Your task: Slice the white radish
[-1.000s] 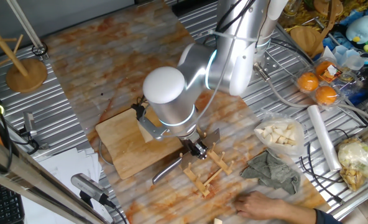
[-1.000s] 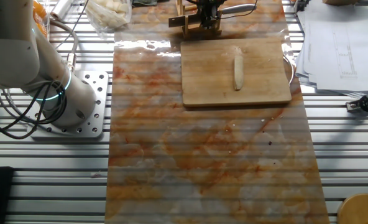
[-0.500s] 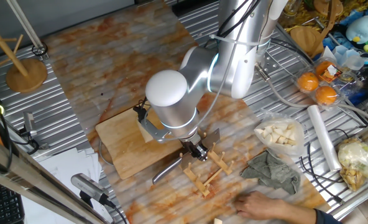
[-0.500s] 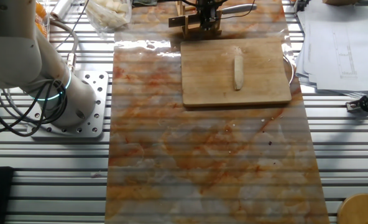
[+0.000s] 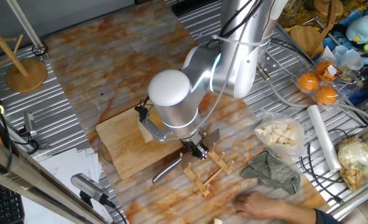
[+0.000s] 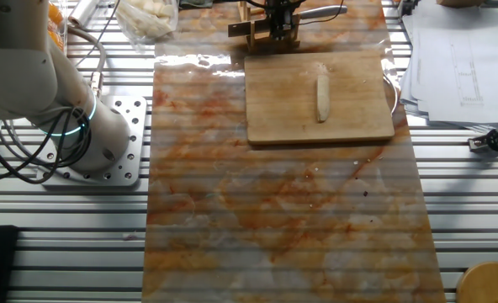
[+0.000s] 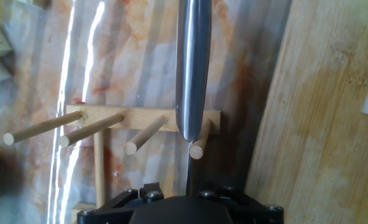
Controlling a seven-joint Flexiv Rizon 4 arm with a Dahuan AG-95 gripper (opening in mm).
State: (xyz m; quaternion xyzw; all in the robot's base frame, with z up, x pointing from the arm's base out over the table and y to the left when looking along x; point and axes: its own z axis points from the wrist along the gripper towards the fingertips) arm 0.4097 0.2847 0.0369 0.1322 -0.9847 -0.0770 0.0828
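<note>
The white radish (image 6: 322, 95), a cream-white stick, lies whole on the wooden cutting board (image 6: 283, 105), right of its middle. In one fixed view the arm hides it. My gripper (image 5: 196, 149) hangs over the wooden peg rack (image 5: 210, 171) at the board's (image 5: 125, 146) edge, right on the knife (image 5: 167, 169) that rests in the rack. In the hand view the steel knife handle (image 7: 192, 68) runs straight away from me across the rack (image 7: 140, 118), and its thin edge disappears under my hand. My fingers are hidden, so their state does not show.
A clear bag of pale cut pieces (image 5: 280, 134) lies right of the rack, with a grey cloth (image 5: 271, 171) and a person's hand (image 5: 262, 204) below it. Oranges (image 5: 317, 87) and a plastic roll (image 5: 322, 137) sit far right. A wooden stand (image 5: 25, 71) is far left.
The arm's elbow has barely moved. The gripper has stayed at the knife in the rack, and the radish has not moved.
</note>
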